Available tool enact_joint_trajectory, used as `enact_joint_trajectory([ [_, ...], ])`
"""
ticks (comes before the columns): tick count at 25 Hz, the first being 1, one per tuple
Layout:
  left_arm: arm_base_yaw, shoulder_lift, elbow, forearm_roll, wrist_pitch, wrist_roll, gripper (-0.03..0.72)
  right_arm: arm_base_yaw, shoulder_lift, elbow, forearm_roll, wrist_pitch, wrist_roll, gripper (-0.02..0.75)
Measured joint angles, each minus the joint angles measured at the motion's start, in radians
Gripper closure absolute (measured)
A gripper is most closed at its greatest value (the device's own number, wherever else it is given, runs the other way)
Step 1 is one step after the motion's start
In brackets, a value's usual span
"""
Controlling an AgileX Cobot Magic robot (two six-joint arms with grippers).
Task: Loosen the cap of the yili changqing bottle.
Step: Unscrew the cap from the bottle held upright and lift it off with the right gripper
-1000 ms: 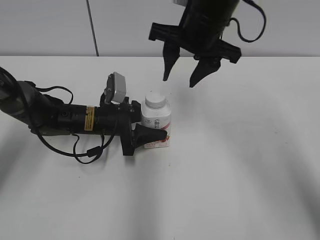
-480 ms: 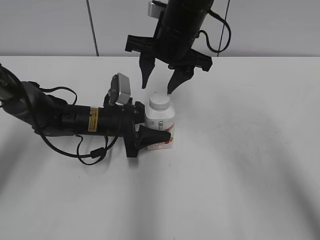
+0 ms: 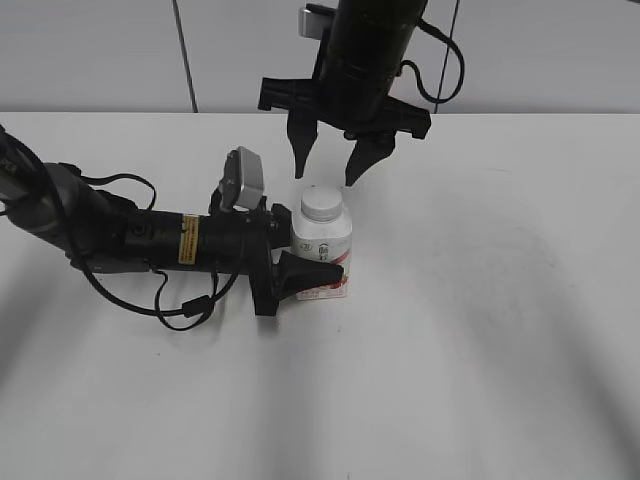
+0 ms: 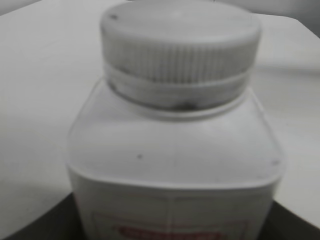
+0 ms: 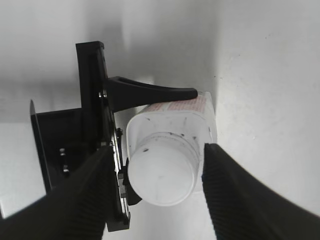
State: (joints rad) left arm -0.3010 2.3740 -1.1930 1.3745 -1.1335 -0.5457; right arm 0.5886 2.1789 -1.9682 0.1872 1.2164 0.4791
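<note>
The yili changqing bottle (image 3: 326, 256) stands upright on the white table, white with a pink-red label. Its white ribbed cap (image 3: 322, 205) sits on the neck. My left gripper (image 3: 300, 268) lies low along the table and is shut on the bottle's body. In the left wrist view the bottle (image 4: 175, 165) and cap (image 4: 180, 42) fill the frame. My right gripper (image 3: 331, 172) hangs open just above the cap, fingers pointing down. In the right wrist view its two fingers (image 5: 155, 192) straddle the cap (image 5: 162, 175) with gaps on both sides, and the bottle (image 5: 172, 117) shows behind.
The left arm and its black cable (image 3: 180, 300) stretch across the table's left side. A grey wall panel (image 3: 100, 50) runs behind the table's back edge. White table (image 3: 480, 330) extends right and front of the bottle.
My right gripper moved left from the right of the bottle to above the cap, then held nearly still. The left gripper and bottle shifted slightly right.
</note>
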Motion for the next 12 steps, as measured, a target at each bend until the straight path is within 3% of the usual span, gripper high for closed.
enact_joint_trajectory([
  [12, 0.0, -0.002, 0.0, 0.002, 0.006, 0.0, 0.273, 0.012, 0.025, 0.0, -0.001, 0.0, -0.026, 0.29],
])
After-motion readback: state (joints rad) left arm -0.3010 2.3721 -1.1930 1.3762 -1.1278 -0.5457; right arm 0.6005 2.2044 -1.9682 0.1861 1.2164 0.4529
